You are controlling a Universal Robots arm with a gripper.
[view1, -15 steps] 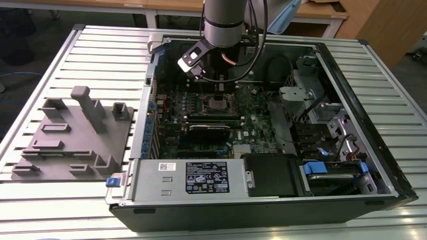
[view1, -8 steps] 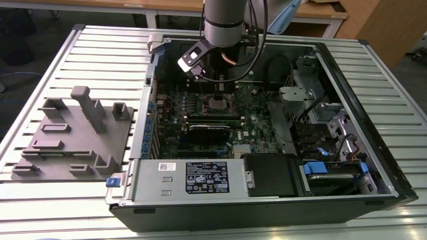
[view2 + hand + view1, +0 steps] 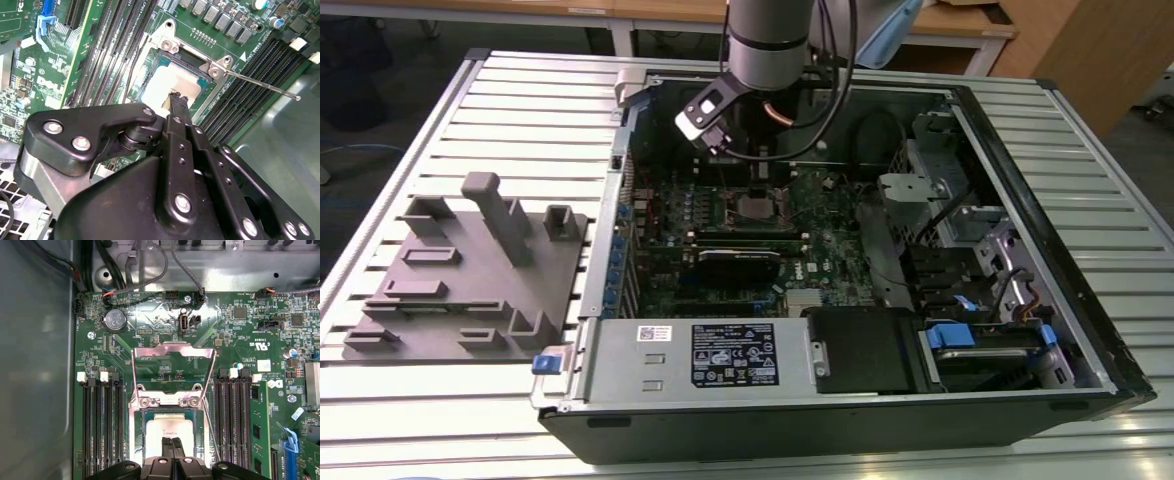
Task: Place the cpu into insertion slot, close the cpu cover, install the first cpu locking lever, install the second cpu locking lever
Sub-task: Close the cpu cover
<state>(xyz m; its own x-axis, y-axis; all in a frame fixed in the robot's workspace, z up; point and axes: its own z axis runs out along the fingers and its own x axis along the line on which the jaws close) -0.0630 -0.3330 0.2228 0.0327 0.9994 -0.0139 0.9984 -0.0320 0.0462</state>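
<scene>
We see the end effector (image 3: 173,440) clenched, its fingertips (image 3: 168,444) pressed together just over the cpu (image 3: 161,426), which lies flat in the insertion slot (image 3: 136,430). The cpu cover (image 3: 172,349) stands hinged open, clear of the cpu.

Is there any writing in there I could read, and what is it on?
Label on the metal box: black print and symbols, too small to read.
Board: white lettering all over, mostly too small to read, but the large "DELL" is legible.
Cpu: faint marks on its top, not legible.
Battery: stamped marks, not legible.
Nothing else here can be quoted with confidence.
</scene>
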